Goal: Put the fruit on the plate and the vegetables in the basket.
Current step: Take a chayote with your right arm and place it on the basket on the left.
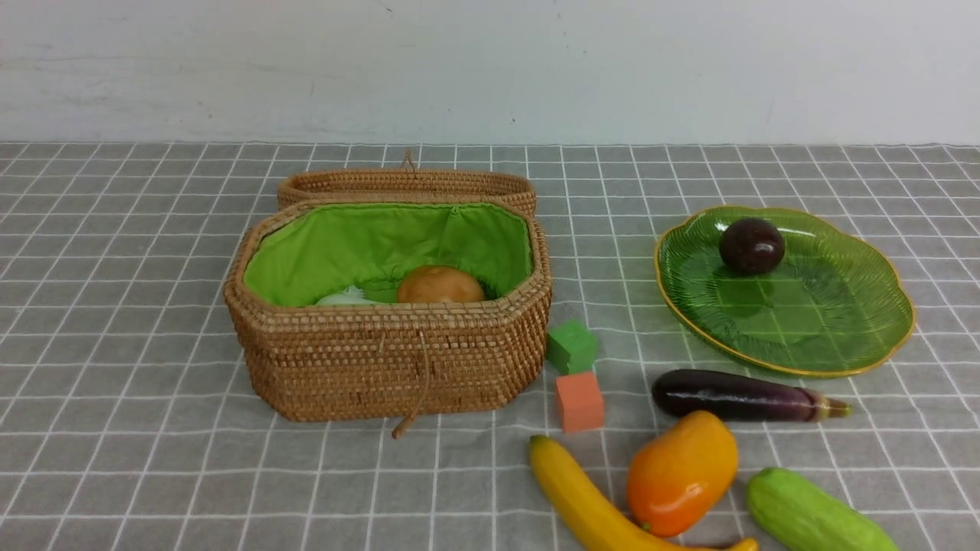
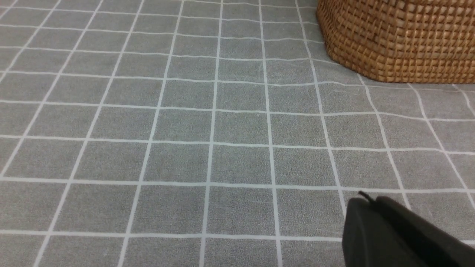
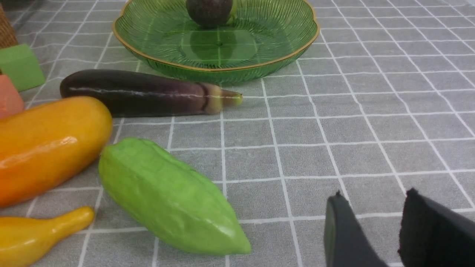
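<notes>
My right pincer (image 3: 374, 200) hovers slightly apart and empty near the cucumber (image 3: 167, 196); my left pincer (image 2: 371, 203) hangs together over the surface (image 2: 222, 148) near the basket (image 2: 400, 40).

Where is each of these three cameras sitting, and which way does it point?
Front view: between the arms, facing forward at basket and plate; no robot parts.
Left wrist view: on left arm, low over tablecloth toward basket; left gripper shows.
Right wrist view: on right arm, facing the plate; right gripper shows.
Front and right wrist views share plate, eggplant, mango.
</notes>
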Robot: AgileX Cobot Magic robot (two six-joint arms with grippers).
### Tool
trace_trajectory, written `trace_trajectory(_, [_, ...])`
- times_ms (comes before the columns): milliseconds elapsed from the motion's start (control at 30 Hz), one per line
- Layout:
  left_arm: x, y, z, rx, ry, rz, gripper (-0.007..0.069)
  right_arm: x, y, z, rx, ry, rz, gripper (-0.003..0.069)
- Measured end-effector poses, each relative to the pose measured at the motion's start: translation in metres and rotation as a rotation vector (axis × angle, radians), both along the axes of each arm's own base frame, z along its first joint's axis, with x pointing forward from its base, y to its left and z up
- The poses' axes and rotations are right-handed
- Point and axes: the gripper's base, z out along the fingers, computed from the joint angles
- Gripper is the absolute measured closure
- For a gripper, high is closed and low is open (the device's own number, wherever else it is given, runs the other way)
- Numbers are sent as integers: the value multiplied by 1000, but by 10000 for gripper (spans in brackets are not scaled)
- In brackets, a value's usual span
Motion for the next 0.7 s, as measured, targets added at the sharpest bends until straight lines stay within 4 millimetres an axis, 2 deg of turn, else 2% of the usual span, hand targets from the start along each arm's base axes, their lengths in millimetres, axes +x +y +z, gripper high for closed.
trace_trajectory(433, [0,0,0,0,0,0,607,0,0,1,-1,-7,0,417])
trace_trajectory(567, [0,0,0,0,0,0,605,3,0,9,-7,-133,1,417])
trace_trajectory(600, [0,0,0,0,0,0,603,4,0,18,4,-238,1,417])
trace_trajectory(700, [0,0,0,0,0,0,601,4,0,29,44,-357,-4,417])
